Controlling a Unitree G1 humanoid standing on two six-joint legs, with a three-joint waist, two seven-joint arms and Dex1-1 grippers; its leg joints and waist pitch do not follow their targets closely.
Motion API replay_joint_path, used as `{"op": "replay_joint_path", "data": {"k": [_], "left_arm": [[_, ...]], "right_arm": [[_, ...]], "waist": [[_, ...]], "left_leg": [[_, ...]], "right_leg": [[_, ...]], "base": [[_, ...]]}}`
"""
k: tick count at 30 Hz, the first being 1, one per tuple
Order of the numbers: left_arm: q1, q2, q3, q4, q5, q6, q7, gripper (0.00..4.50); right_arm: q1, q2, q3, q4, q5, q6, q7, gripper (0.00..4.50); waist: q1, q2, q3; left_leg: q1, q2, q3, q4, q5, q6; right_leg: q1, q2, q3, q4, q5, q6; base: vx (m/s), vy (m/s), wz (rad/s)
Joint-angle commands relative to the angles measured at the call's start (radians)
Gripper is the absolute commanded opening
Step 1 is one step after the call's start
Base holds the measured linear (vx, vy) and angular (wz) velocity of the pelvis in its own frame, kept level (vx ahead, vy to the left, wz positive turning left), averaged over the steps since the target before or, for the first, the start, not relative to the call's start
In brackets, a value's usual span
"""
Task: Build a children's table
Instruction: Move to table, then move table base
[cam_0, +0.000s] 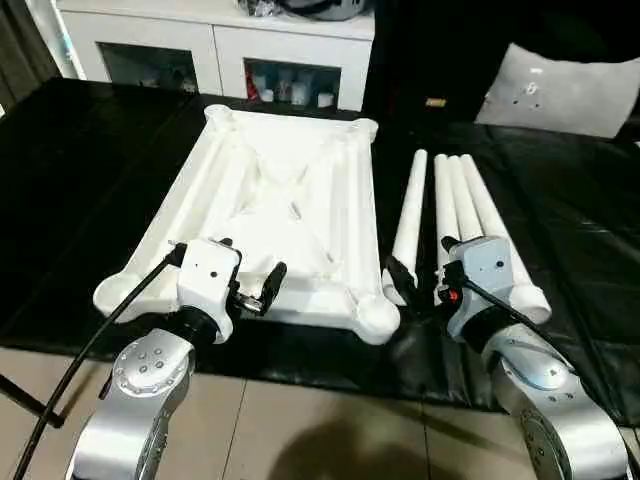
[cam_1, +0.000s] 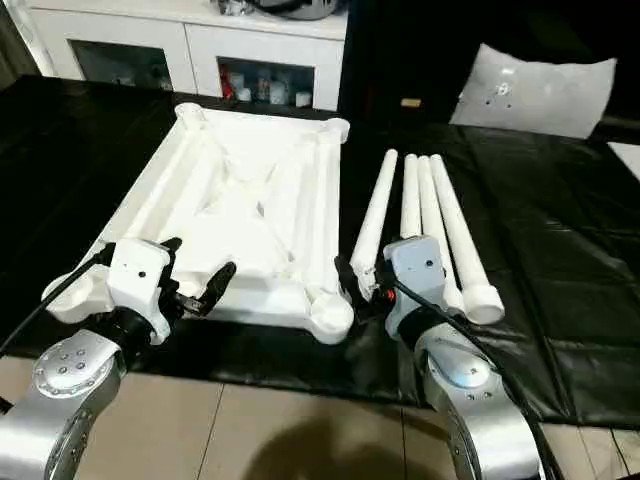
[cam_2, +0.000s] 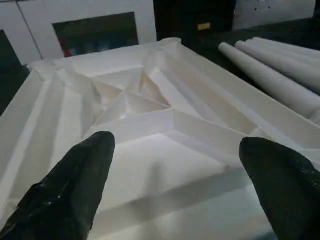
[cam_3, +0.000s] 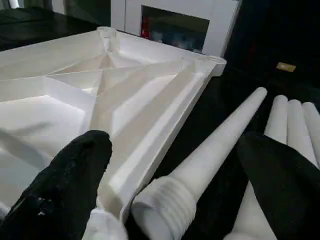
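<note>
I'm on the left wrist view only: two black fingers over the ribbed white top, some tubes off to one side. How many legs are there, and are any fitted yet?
Observer: Four legs, all lying loose on the black cover beside the table top, on the robot's right. None is fitted.
Operator: Where's the right end effector?
Observer: The right end effector is open at the near ends of the legs, straddling the threaded end of the leg nearest the top, holding nothing.
Operator: And mine?
Observer: The left end effector is open above the top's near edge, between the two near corner sockets.
</note>
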Motion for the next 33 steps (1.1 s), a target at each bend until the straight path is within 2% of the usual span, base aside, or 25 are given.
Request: {"op": "replay_joint_path", "data": {"k": [1, 2, 4, 8, 12, 14, 16, 17, 18, 19, 20, 22, 24, 25, 27, 30, 31, 33], "left_arm": [[0.003, 0.0, -0.001, 0.003, -0.004, -0.003, -0.006, 4.47], [0.003, 0.001, -0.001, 0.003, -0.004, -0.002, -0.007, 4.47], [0.0, 0.007, -0.001, 0.007, -0.004, -0.005, -0.015, 4.47], [-0.018, 0.011, -0.004, 0.02, -0.004, -0.009, -0.024, 4.47], [-0.037, 0.027, -0.031, 0.039, -0.003, -0.014, -0.058, 4.47], [-0.058, 0.051, -0.053, 0.06, 0.009, -0.021, -0.087, 4.47], [-0.072, 0.065, -0.061, 0.074, -0.001, -0.031, -0.122, 4.47], [-0.083, 0.078, -0.069, 0.081, -0.014, -0.025, -0.157, 4.47], [-0.095, 0.091, -0.078, 0.088, -0.027, -0.02, -0.192, 4.47], [-0.106, 0.1, -0.084, 0.094, -0.044, -0.006, -0.225, 4.47], [-0.122, 0.112, -0.091, 0.101, -0.068, 0.011, -0.268, 4.47], [-0.141, 0.133, -0.104, 0.11, -0.088, 0.008, -0.321, 4.3], [-0.169, 0.165, -0.129, 0.132, -0.094, -0.009, -0.385, 4.3], [-0.187, 0.18, -0.141, 0.148, -0.096, -0.013, -0.417, 4.17], [-0.221, 0.201, -0.16, 0.181, -0.095, -0.019, -0.472, 3.94], [-0.277, 0.217, -0.188, 0.236, -0.097, -0.031, -0.545, 3.75], [-0.305, 0.222, -0.205, 0.265, -0.095, -0.035, -0.579, 3.6], [-0.369, 0.239, -0.257, 0.346, -0.069, -0.06, -0.653, 3.45]], "right_arm": [[-0.006, -0.007, -0.001, 0.014, -0.012, -0.018, 0.001, 4.46], [-0.006, -0.008, 0.0, 0.014, -0.013, -0.019, 0.001, 4.46], [-0.005, -0.011, 0.004, 0.017, -0.021, -0.028, -0.002, 4.46], [-0.007, -0.02, 0.011, 0.017, -0.029, -0.026, 0.008, 4.46], [-0.018, -0.049, 0.027, 0.018, -0.045, -0.007, 0.034, 4.46], [-0.026, -0.067, 0.022, 0.037, -0.057, 0.0, 0.037, 4.46], [-0.033, -0.08, 0.017, 0.044, -0.059, 0.001, 0.047, 4.46], [-0.038, -0.094, 0.014, 0.041, -0.051, 0.002, 0.067, 4.46], [-0.042, -0.111, 0.012, 0.038, -0.041, 0.002, 0.092, 4.46], [-0.046, -0.131, 0.008, 0.034, -0.028, 0.004, 0.12, 4.46], [-0.051, -0.15, -0.003, 0.032, -0.006, 0.009, 0.152, 4.46], [-0.061, -0.159, -0.026, 0.04, 0.017, 0.02, 0.168, 4.5], [-0.073, -0.174, -0.034, 0.056, 0.027, 0.017, 0.191, 4.5], [-0.077, -0.188, -0.032, 0.061, 0.032, 0.011, 0.213, 4.5], [-0.079, -0.21, -0.026, 0.064, 0.04, 0.002, 0.252, 4.5], [-0.079, -0.243, -0.017, 0.064, 0.049, -0.009, 0.297, 4.5], [-0.078, -0.255, -0.014, 0.059, 0.06, -0.01, 0.322, 4.5], [-0.062, -0.286, 0.004, 0.046, 0.073, -0.02, 0.379, 4.5]], "waist": [[0.0, 0.008, -0.027], [-0.001, 0.006, -0.026], [0.001, 0.007, -0.029], [0.001, 0.007, -0.032], [0.004, 0.007, -0.045], [0.004, 0.006, -0.051], [0.006, 0.007, -0.062], [0.006, 0.007, -0.064], [0.008, 0.012, -0.061], [0.009, 0.009, -0.059], [0.012, 0.016, -0.056], [0.012, 0.013, -0.051], [0.014, 0.013, -0.051], [0.016, 0.011, -0.05], [0.018, 0.009, -0.049], [0.025, 0.01, -0.052], [0.028, 0.006, -0.055], [0.031, 0.006, -0.055]], "left_leg": [[0.004, 0.091, -0.022, -0.106, -0.232, 0.002], [0.0, 0.091, -0.018, -0.109, -0.252, -0.014], [0.003, 0.091, -0.013, -0.109, -0.261, -0.027], [-0.002, 0.09, -0.01, -0.111, -0.246, -0.033], [-0.009, 0.089, -0.008, -0.104, -0.138, -0.013], [-0.011, 0.088, -0.006, -0.097, -0.065, 0.003], [-0.012, 0.084, -0.001, -0.086, 0.041, 0.025], [-0.013, 0.084, -0.001, -0.084, 0.064, 0.032], [-0.013, 0.083, 0.0, -0.084, 0.064, 0.038], [-0.012, 0.084, 0.001, -0.088, 0.027, 0.04], [-0.012, 0.086, -0.001, -0.09, 0.009, 0.037], [-0.01, 0.091, 0.001, -0.095, -0.059, 0.03], [-0.007, 0.091, 0.002, -0.097, -0.084, 0.024], [-0.006, 0.09, 0.003, -0.098, -0.097, 0.024], [-0.006, 0.092, 0.005, -0.099, -0.098, 0.023], [-0.005, 0.091, 0.006, -0.098, -0.067, 0.03], [-0.005, 0.091, 0.009, -0.095, -0.032, 0.039], [-0.005, 0.09, 0.009, -0.095, -0.032, 0.05]], "right_leg": [[0.023, -0.076, 0.053, -0.096, -0.166, -0.225], [0.02, -0.076, 0.054, -0.099, -0.208, -0.203], [0.01, -0.076, 0.057, -0.104, -0.236, -0.179], [0.004, -0.072, 0.058, -0.102, -0.21, -0.162], [0.011, -0.071, 0.057, -0.088, -0.045, -0.178], [0.014, -0.069, 0.055, -0.079, 0.062, -0.189], [0.017, -0.067, 0.053, -0.067, 0.203, -0.209], [0.018, -0.067, 0.052, -0.064, 0.234, -0.215], [0.016, -0.065, 0.05, -0.064, 0.25, -0.223], [0.018, -0.066, 0.049, -0.066, 0.223, -0.226], [0.017, -0.069, 0.049, -0.066, 0.206, -0.231], [0.014, -0.072, 0.051, -0.071, 0.131, -0.247], [0.012, -0.071, 0.051, -0.073, 0.086, -0.249], [0.011, -0.071, 0.052, -0.076, 0.062, -0.248], [0.011, -0.073, 0.053, -0.078, 0.042, -0.245], [0.011, -0.073, 0.054, -0.077, 0.062, -0.242], [0.012, -0.075, 0.054, -0.073, 0.101, -0.25], [0.011, -0.074, 0.053, -0.075, 0.099, -0.252]], "base": [[-0.092, 0.005, -0.01], [-0.092, 0.005, -0.01], [-0.067, 0.002, -0.01], [-0.014, 0.0, 0.0], [0.0, 0.0, 0.0], [0.0, 0.0, 0.0], [0.0, 0.0, 0.0], [0.0, 0.0, 0.0], [0.0, 0.0, 0.0], [0.0, 0.0, 0.0], [0.0, 0.0, 0.0], [0.0, 0.0, 0.0], [0.0, 0.0, 0.0], [0.0, 0.0, 0.0], [0.0, 0.0, 0.0], [0.0, 0.0, 0.0], [0.0, 0.0, 0.0], [0.0, 0.0, 0.0]]}}
